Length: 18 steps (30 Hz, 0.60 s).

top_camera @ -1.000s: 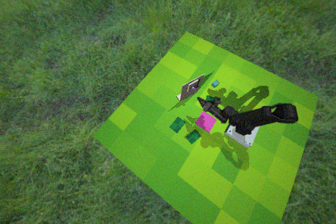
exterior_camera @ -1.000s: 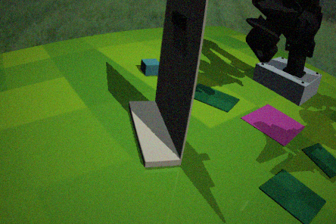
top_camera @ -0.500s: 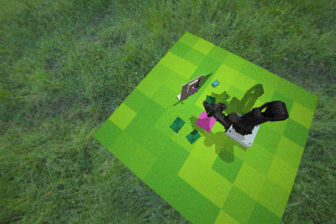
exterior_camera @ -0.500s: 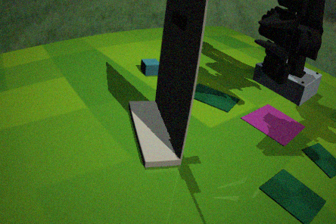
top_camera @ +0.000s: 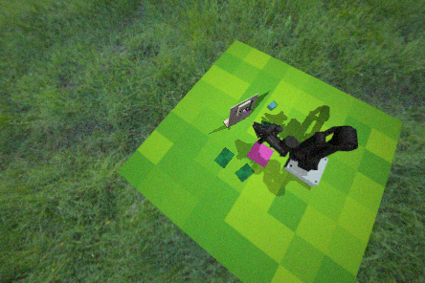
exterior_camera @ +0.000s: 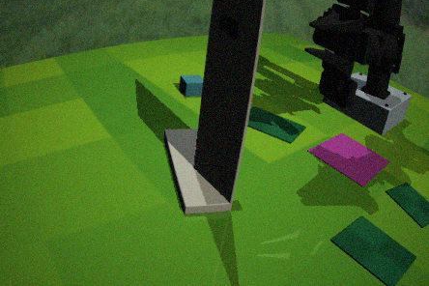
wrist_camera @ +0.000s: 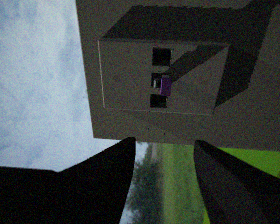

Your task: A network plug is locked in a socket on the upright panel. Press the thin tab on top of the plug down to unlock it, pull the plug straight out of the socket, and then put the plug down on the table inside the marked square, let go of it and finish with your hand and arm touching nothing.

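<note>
Gripper fingers of mine stand partly closed with a gap between them and nothing in it; in the wrist view the two dark fingers frame the bottom edge while the panel fills the upper part. The plug, a small purple piece, sits in the middle socket of a column of three dark openings on the panel's face, ahead of my fingertips and apart from them, a little off the line that runs between them. I judge the main risk to be a skewed approach: if I drive in off that line, one finger could hit the panel beside the socket, or I could squeeze the plug's body without pressing the tab, and then pulling would drag on a locked plug. I cannot make out the tab itself. From above, the pink square lies on the table close beside my arm.
</note>
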Motion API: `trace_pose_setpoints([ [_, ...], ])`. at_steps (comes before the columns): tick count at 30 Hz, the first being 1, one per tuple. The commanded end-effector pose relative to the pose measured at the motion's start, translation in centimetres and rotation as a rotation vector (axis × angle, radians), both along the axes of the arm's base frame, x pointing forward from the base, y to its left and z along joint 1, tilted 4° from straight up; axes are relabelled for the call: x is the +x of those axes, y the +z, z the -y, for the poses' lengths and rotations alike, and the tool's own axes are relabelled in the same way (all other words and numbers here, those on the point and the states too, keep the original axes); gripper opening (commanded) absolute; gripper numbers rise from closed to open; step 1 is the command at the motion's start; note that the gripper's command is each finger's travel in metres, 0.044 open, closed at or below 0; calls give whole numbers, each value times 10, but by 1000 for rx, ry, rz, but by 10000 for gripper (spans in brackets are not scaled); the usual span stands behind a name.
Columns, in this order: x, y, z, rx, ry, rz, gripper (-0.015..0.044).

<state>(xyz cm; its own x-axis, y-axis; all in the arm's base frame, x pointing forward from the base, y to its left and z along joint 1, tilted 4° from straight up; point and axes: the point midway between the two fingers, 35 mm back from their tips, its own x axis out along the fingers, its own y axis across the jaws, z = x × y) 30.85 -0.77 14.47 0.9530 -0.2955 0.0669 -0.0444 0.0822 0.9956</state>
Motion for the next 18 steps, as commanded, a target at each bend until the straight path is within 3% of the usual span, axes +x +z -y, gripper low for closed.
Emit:
trace_pose_setpoints([
  [1,11,1,8,15,14,7,156],
  [18,35,4,23,26,25,14,156],
])
